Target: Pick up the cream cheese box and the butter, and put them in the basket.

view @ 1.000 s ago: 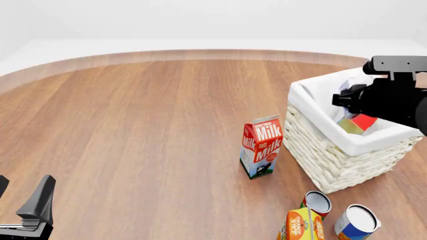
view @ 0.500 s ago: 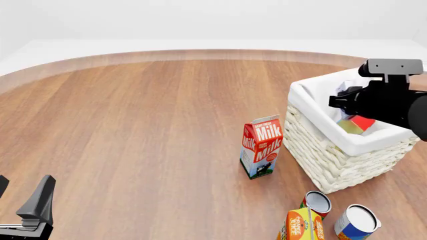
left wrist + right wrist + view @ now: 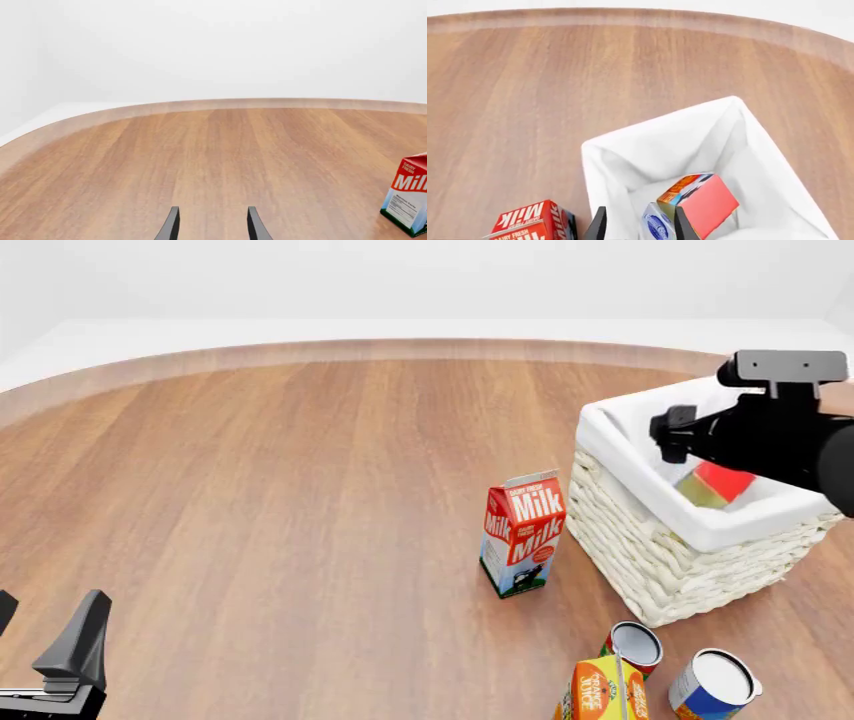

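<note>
The basket (image 3: 663, 567) stands at the right of the table. The butter (image 3: 721, 483) lies tilted inside it. In the right wrist view the butter (image 3: 702, 202) shows a red end, and the cream cheese box (image 3: 656, 225), pale white with a blue mark, lies beside it on the white lining (image 3: 647, 150). My right gripper (image 3: 671, 437) hangs open and empty above the basket; its fingers (image 3: 599, 227) frame the cream cheese box from above. My left gripper (image 3: 60, 660) is open and empty at the near left, seen also in the left wrist view (image 3: 212, 229).
A red-white milk carton (image 3: 523, 535) stands upright just left of the basket, also in the left wrist view (image 3: 408, 200). An orange juice carton (image 3: 603, 692) and two cans (image 3: 635, 645) (image 3: 714, 685) stand in front of the basket near the table's front edge.
My right gripper has risen a little above the basket and shifted slightly left. The butter stays in the basket. The left arm has not moved.
</note>
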Tool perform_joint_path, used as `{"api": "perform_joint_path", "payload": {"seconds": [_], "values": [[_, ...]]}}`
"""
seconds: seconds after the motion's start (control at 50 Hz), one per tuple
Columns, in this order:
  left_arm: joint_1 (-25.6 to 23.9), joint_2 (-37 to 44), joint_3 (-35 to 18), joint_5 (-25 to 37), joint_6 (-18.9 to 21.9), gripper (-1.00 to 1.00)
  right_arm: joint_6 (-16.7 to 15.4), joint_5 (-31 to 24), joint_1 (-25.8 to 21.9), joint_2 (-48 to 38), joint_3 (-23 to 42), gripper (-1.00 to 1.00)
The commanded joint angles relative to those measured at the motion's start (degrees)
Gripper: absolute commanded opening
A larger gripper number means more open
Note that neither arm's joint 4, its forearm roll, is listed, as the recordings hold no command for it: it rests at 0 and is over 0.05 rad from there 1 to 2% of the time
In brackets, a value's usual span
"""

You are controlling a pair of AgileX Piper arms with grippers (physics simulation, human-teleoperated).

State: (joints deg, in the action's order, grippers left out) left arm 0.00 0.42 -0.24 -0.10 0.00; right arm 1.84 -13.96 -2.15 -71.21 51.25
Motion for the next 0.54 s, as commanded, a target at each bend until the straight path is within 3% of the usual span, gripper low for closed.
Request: {"api": "perform_joint_path", "payload": {"seconds": [0.02, 0.48, 0.54], "values": [[0.00, 0.00, 0.00, 0.00, 0.00, 1.00, -0.37, -1.71, -0.51, 1.91, 0.92, 1.00], [0.00, 0.00, 0.00, 0.00, 0.00, 1.00, -1.45, -8.21, -4.37, 10.25, 1.25, 1.00], [0.00, 0.00, 0.00, 0.00, 0.00, 1.00, -2.53, -12.39, -6.26, 13.96, 3.14, 1.00]]}}
